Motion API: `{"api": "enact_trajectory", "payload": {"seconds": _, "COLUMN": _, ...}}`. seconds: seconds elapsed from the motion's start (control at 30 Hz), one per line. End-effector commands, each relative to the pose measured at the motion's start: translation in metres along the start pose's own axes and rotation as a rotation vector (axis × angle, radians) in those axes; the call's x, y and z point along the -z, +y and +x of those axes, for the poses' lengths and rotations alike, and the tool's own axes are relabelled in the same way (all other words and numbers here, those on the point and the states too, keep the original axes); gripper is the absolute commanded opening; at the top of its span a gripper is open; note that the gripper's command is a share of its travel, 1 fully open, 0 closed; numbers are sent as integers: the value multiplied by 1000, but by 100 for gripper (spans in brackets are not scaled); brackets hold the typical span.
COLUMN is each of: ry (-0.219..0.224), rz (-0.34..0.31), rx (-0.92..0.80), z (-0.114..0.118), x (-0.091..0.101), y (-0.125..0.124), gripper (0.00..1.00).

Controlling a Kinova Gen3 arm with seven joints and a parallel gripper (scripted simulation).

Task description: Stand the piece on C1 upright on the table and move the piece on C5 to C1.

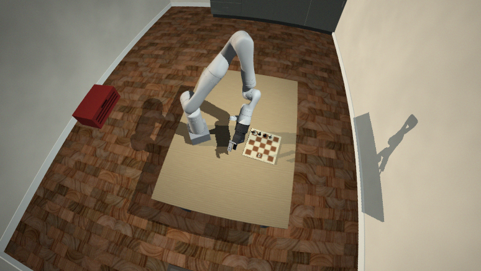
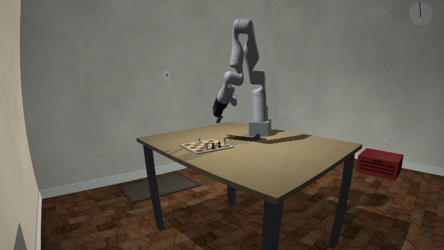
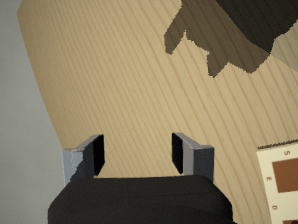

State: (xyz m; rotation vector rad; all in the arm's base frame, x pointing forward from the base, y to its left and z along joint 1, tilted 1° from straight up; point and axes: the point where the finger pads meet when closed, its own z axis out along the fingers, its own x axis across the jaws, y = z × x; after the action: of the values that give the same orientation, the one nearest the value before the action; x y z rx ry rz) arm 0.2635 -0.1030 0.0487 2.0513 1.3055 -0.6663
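Note:
A small chessboard (image 1: 273, 157) (image 2: 190, 145) lies on the wooden table (image 1: 219, 188) (image 2: 279, 167) (image 3: 120, 63). A row of small pieces stands along the board edge nearest the exterior camera, among them two black pieces (image 1: 265, 135) (image 2: 213, 145) (image 2: 219, 144) and a white piece (image 2: 224, 141) at the corner. One white piece (image 1: 259, 155) (image 2: 199, 140) stands alone at the opposite edge. The edge letters are too small to read, except at the corner in the wrist view. My gripper (image 1: 232, 146) (image 2: 218, 119) (image 3: 137, 148) is open and empty. It hangs well above the bare table, beside the board on the arm's side. Only the board's corner (image 3: 282, 183) shows in the wrist view.
The arm's base (image 1: 199, 136) (image 2: 259, 128) is mounted on the table near one long edge. A red box (image 1: 96, 105) (image 2: 378, 163) stands on the floor beyond the table. A wall runs close to the table on the board's side.

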Motion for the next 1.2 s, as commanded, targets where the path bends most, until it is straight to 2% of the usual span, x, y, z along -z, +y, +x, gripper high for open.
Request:
{"api": "enact_trajectory", "payload": {"seconds": 0.0, "ry": 16, "rz": 22, "rx": -21, "z": 0, "x": -2, "y": 4, "gripper": 100}}
{"api": "enact_trajectory", "payload": {"seconds": 0.2, "ry": 16, "rz": 22, "rx": -21, "z": 0, "x": -2, "y": 4, "gripper": 100}}
{"api": "enact_trajectory", "payload": {"seconds": 0.23, "ry": 38, "rz": 49, "rx": -39, "z": 0, "x": -5, "y": 7, "gripper": 100}}
{"api": "enact_trajectory", "payload": {"seconds": 0.5, "ry": 38, "rz": 49, "rx": -39, "z": 0, "x": -5, "y": 7, "gripper": 100}}
{"api": "enact_trajectory", "payload": {"seconds": 0.53, "ry": 58, "rz": 77, "rx": -55, "z": 1, "x": -7, "y": 10, "gripper": 100}}
{"api": "enact_trajectory", "payload": {"seconds": 0.8, "ry": 58, "rz": 77, "rx": -55, "z": 1, "x": -7, "y": 10, "gripper": 100}}
{"api": "enact_trajectory", "payload": {"seconds": 0.83, "ry": 77, "rz": 105, "rx": -70, "z": 2, "x": -9, "y": 12, "gripper": 100}}
{"api": "enact_trajectory", "payload": {"seconds": 1.1, "ry": 77, "rz": 105, "rx": -70, "z": 2, "x": -9, "y": 12, "gripper": 100}}
{"api": "enact_trajectory", "payload": {"seconds": 1.13, "ry": 97, "rz": 132, "rx": -86, "z": 3, "x": -11, "y": 15, "gripper": 100}}
{"api": "enact_trajectory", "payload": {"seconds": 1.17, "ry": 97, "rz": 132, "rx": -86, "z": 3, "x": -11, "y": 15, "gripper": 100}}
